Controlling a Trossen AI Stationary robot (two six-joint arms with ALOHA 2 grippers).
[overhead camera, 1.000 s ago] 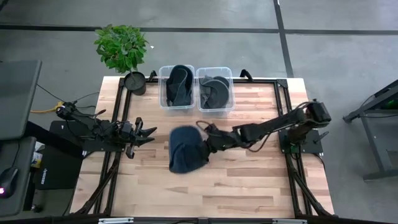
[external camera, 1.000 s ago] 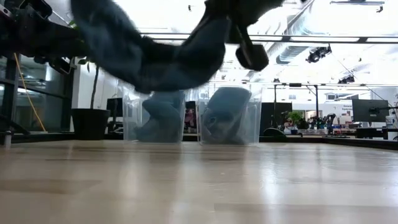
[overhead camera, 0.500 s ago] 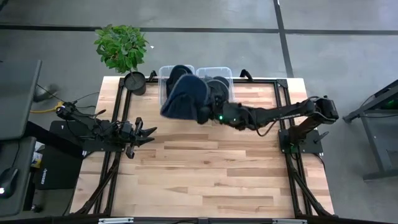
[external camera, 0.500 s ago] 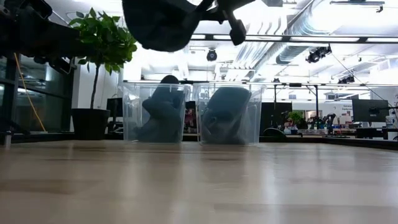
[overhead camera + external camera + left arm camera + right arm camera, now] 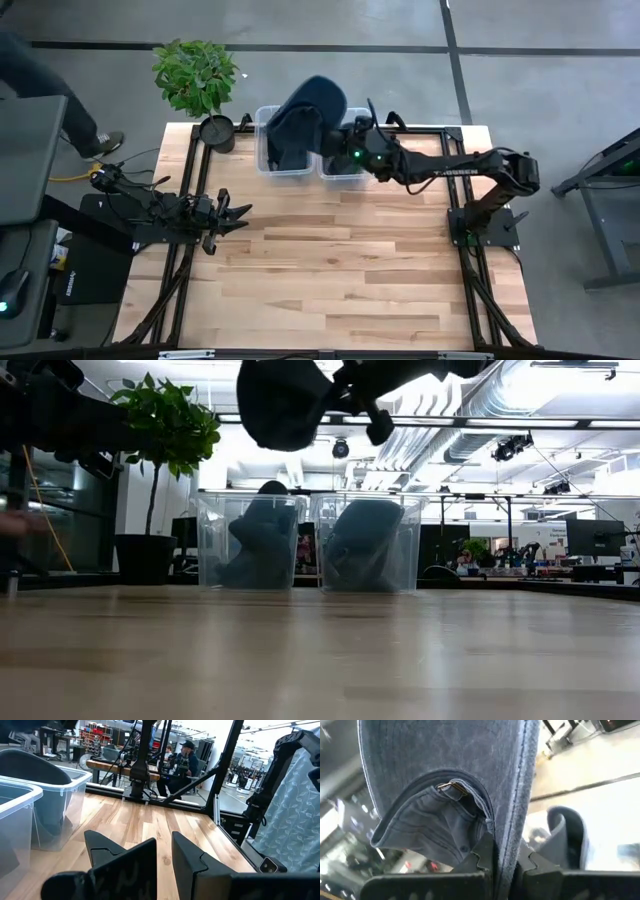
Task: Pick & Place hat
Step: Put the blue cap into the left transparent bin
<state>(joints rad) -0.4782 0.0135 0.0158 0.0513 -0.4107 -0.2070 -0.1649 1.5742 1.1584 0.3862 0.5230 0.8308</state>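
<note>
A dark blue cap (image 5: pixel 306 112) hangs in the air over the left of two clear bins (image 5: pixel 283 160) at the table's far edge. My right gripper (image 5: pixel 330 138) reaches in from the table's right and is shut on it. In the low view the cap (image 5: pixel 283 400) is high above the bins (image 5: pixel 250 540). Both bins hold other dark hats; the right bin (image 5: pixel 346 165) is partly under the arm. My left gripper (image 5: pixel 238 213) waits open near the table's left edge, touching nothing. My right gripper (image 5: pixel 504 862) pinches the side edge of the cap's brim between its two fingers, beside the back opening with the strap and buckle (image 5: pixel 451 786). The fingers come roughly level from the table's right. The cap is lifted clear, its crown beyond the fingers.
A potted plant (image 5: pixel 196 78) stands on the table's far left corner. A person's leg and shoe (image 5: pixel 70 110) show on the floor to the left. Bare wood (image 5: pixel 330 270) fills the middle and near part of the table.
My right gripper has carried the cap from the middle of the table up and toward the far edge, ending over the left bin. The cap has stayed in its hold and turned as it went. A person has walked into view on the floor at the left.
</note>
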